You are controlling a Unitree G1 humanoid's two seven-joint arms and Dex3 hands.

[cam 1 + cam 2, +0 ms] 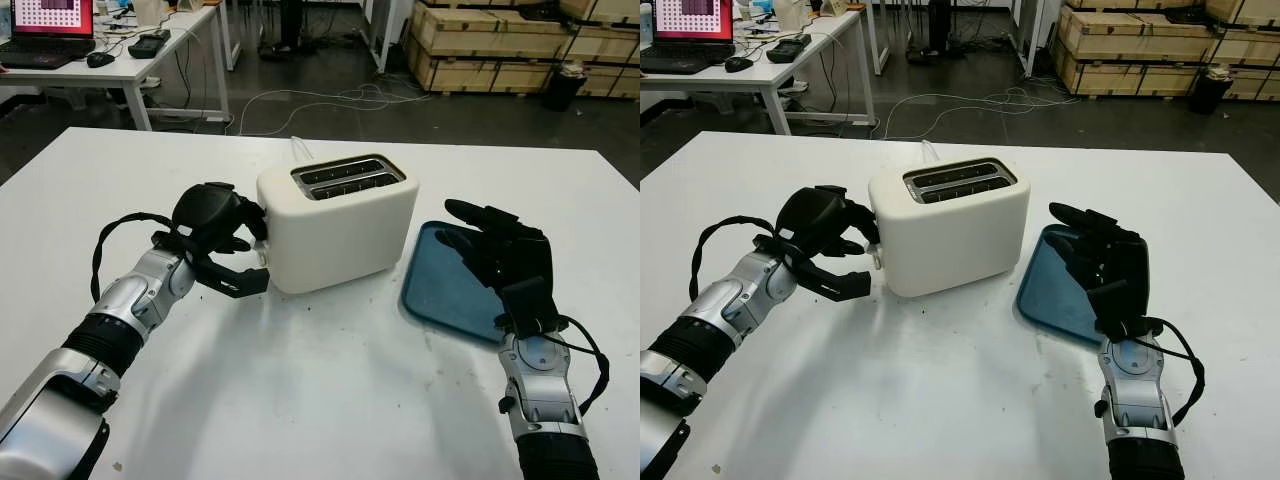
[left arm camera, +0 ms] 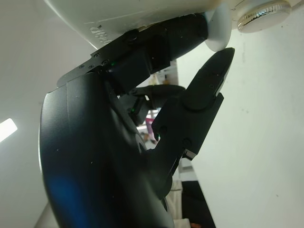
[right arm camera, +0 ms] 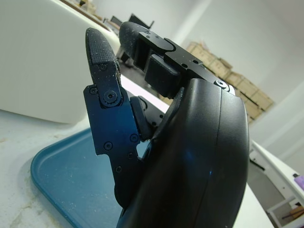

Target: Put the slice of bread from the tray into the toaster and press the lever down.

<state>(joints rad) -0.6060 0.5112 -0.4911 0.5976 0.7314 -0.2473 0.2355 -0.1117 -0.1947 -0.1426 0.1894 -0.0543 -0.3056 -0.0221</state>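
Note:
The white two-slot toaster stands mid-table, its dark slots facing up; I cannot tell whether bread is inside them. My left hand is at the toaster's left end. Its fingers are curled over the small white lever and its thumb sits just under it. A blue tray lies to the right of the toaster, showing bare blue surface and no bread. My right hand hovers open over the tray's near right part.
A silver dial sits beside the lever on the toaster's end. The toaster's white cord runs off behind it. Beyond the white table are a desk with a laptop and wooden crates.

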